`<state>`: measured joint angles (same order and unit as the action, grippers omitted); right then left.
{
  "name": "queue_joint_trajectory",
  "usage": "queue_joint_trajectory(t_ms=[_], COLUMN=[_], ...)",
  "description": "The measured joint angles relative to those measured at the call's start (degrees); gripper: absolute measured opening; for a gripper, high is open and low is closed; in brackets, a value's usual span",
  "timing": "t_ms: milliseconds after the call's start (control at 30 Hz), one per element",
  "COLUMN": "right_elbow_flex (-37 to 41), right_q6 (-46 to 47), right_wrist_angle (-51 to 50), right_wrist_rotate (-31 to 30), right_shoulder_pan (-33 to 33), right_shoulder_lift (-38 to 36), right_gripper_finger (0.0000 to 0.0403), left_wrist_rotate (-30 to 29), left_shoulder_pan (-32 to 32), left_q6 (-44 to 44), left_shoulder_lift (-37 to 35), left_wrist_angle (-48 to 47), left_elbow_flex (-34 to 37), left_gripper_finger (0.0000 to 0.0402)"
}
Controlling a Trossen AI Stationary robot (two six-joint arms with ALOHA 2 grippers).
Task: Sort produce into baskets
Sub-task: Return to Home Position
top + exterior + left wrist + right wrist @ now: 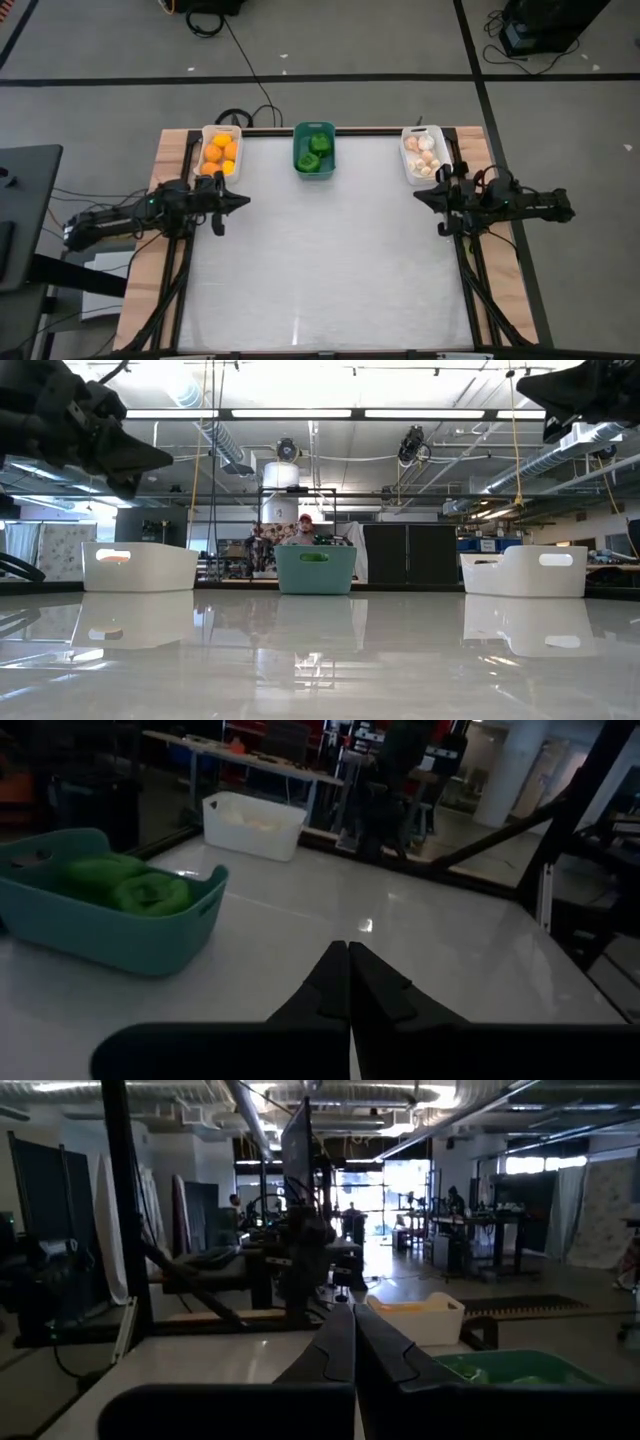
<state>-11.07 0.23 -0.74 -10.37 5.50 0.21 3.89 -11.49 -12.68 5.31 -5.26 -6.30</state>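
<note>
Three baskets stand along the table's far edge. A white basket point(220, 152) at far left holds orange and yellow fruits point(218, 155). A teal basket point(314, 149) in the middle holds green peppers point(130, 885). A white basket point(424, 153) at far right holds pale garlic-like bulbs point(422, 155). My left gripper point(243, 201) is shut and empty above the table's left side, in front of the fruit basket. My right gripper point(419, 199) is shut and empty above the right side, in front of the bulb basket. Both also show in their wrist views, left point(348, 965) and right point(354, 1325).
The white tabletop point(330, 260) stretches bare between the two arms and toward the near edge. Cables run at the far edge behind the baskets point(245, 115). A person point(304, 530) sits in the room beyond the table.
</note>
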Motion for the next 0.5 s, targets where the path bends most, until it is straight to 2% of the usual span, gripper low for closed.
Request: queue_joint_trajectory(t_ms=[200,267,367,500], right_elbow_flex=[0.1,1.03,3.72,7.99], right_q6=[-1.73,-1.74,-0.2,2.79], right_wrist_angle=[0.06,0.87,4.03,11.15], right_wrist_rotate=[1.49,1.56,3.04,4.67], right_shoulder_pan=[0.0,0.0,0.0,0.0], right_shoulder_lift=[0.0,0.0,0.0,0.0], right_gripper_finger=[0.0002,0.0002,0.0002,0.0002], left_wrist_rotate=[-1.15,-1.07,-0.94,-1.06], left_shoulder_pan=[0.0,0.03,0.04,0.09], left_q6=[0.4,0.15,-2.44,-2.62], left_shoulder_lift=[-2.03,-2.06,-1.99,-1.69], left_wrist_angle=[-0.15,2.32,7.73,9.27], left_elbow_flex=[0.16,1.94,5.75,5.72], left_gripper_finger=[0.0001,0.0001,0.0001,0.0001])
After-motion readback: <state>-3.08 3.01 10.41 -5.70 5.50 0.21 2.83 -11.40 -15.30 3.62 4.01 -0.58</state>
